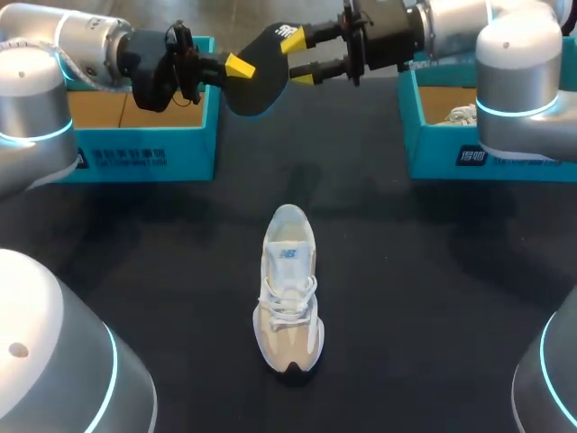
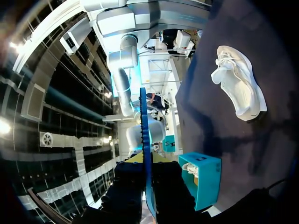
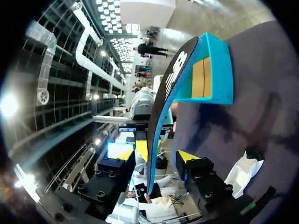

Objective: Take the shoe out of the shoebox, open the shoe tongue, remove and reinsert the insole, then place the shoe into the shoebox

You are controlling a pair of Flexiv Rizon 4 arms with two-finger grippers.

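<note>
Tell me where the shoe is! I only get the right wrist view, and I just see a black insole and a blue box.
Observer: The shoe stands on its sole in the middle of the table.
Operator: Is my other arm touching the insole?
Observer: Yes, the left gripper pinches the insole at the end far from yours, above the table.
Operator: Any more boxes?
Observer: A second blue box sits at the table's right, with white laces inside.

Dark table [image 1: 406, 271] — pale shoe [image 1: 290, 293] centred, left shoebox [image 1: 144, 158], right shoebox [image 1: 451, 158] behind.
</note>
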